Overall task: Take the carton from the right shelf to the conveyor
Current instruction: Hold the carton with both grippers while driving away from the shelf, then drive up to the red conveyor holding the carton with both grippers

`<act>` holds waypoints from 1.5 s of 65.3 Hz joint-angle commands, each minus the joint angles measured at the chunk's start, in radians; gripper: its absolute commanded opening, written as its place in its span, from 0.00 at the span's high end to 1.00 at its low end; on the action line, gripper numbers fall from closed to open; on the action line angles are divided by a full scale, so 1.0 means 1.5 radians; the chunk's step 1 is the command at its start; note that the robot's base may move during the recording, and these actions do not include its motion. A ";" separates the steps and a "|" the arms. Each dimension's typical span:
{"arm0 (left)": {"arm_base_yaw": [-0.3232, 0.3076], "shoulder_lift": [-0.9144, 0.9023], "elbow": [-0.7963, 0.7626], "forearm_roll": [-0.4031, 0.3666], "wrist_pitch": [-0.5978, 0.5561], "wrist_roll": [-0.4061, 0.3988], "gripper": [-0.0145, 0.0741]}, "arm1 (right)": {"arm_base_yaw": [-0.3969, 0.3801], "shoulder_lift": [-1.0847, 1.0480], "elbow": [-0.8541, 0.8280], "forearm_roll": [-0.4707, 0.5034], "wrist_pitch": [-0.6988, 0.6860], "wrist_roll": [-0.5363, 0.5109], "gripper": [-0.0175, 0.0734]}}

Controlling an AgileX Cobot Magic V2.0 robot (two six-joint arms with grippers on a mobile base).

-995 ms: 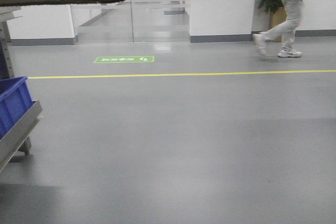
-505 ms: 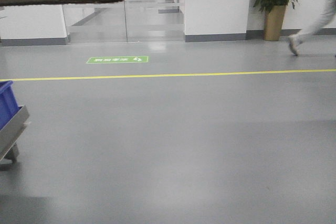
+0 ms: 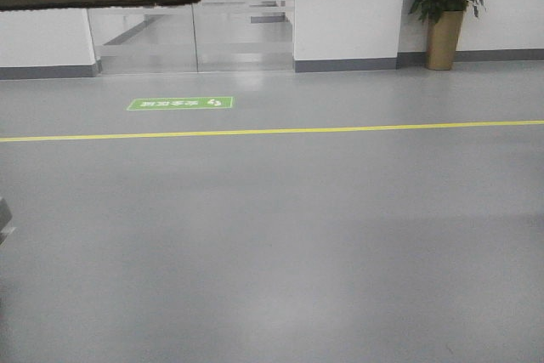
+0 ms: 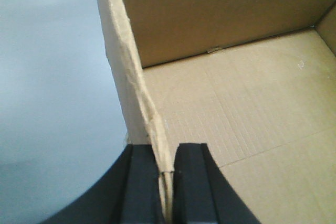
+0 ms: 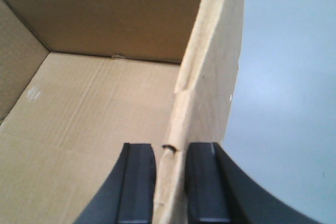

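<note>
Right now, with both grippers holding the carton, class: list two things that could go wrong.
1. The left gripper and right gripper each pinch one thin wall of the carton; the cardboard is creased at both grips, so it might buckle or slip.
2. The carton covers the top of the front view, possibly hiding obstacles.

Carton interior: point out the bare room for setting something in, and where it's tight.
The bottom of the carton is bare wherever the wrist views show it, out to the back and side walls. It is tight only at the two side walls, where the left fingers and right fingers pinch the cardboard.
</note>
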 commanded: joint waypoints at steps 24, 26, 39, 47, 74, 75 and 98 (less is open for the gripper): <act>-0.004 -0.003 0.000 0.005 -0.016 0.007 0.85 | 0.003 -0.013 -0.006 0.018 -0.039 -0.010 0.88; -0.004 -0.003 0.000 0.005 -0.016 0.007 0.85 | 0.003 -0.013 -0.006 0.018 -0.039 -0.010 0.88; -0.004 -0.003 0.000 0.007 -0.016 0.007 0.85 | 0.003 -0.013 -0.006 0.018 -0.041 -0.010 0.88; -0.004 -0.003 0.000 0.007 -0.016 0.007 0.85 | 0.003 -0.013 -0.006 0.018 -0.041 -0.010 0.88; -0.004 -0.003 0.000 0.015 -0.016 0.007 0.85 | 0.003 -0.013 -0.006 0.018 -0.041 -0.010 0.88; -0.004 -0.003 0.000 0.018 -0.016 0.007 0.85 | 0.003 -0.013 -0.006 0.018 -0.041 -0.010 0.88; -0.004 -0.003 0.000 0.030 -0.016 0.007 0.85 | 0.003 -0.013 -0.006 0.018 -0.041 -0.010 0.88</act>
